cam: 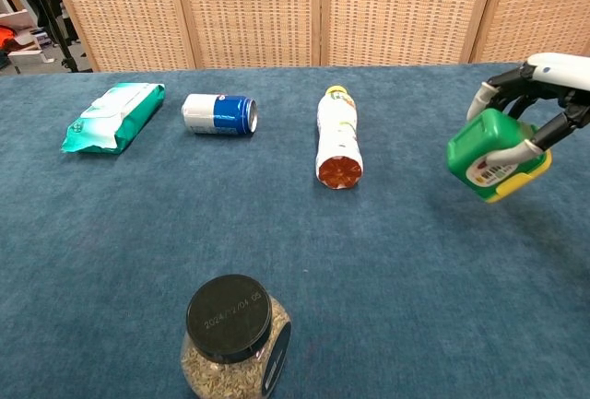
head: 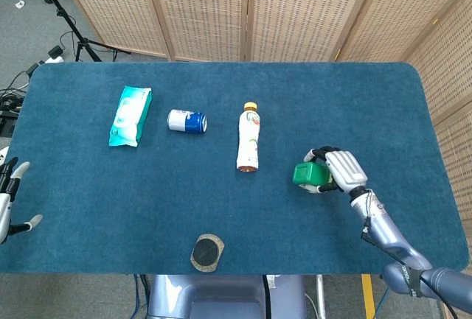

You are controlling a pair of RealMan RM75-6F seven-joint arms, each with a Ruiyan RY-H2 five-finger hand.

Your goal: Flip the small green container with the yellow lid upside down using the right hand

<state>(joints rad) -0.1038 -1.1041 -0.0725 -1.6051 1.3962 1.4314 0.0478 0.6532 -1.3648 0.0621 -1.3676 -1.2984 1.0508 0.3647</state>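
Note:
The small green container [head: 305, 174] [cam: 481, 153] with its yellow lid is lifted off the blue table and tilted, lid end lower right in the chest view. My right hand [head: 341, 170] [cam: 542, 95] grips it from the right, fingers wrapped round its body. My left hand [head: 9, 200] hangs at the table's left edge, fingers apart, holding nothing.
A juice bottle [head: 248, 137] [cam: 337, 135] lies on its side mid-table. A blue can [head: 186, 121] [cam: 219, 113] and a teal wipes pack [head: 130, 116] [cam: 114, 115] lie further left. A black-lidded jar [head: 207, 251] [cam: 234, 334] stands at the front edge. The blue cloth [head: 354, 105] covers the table.

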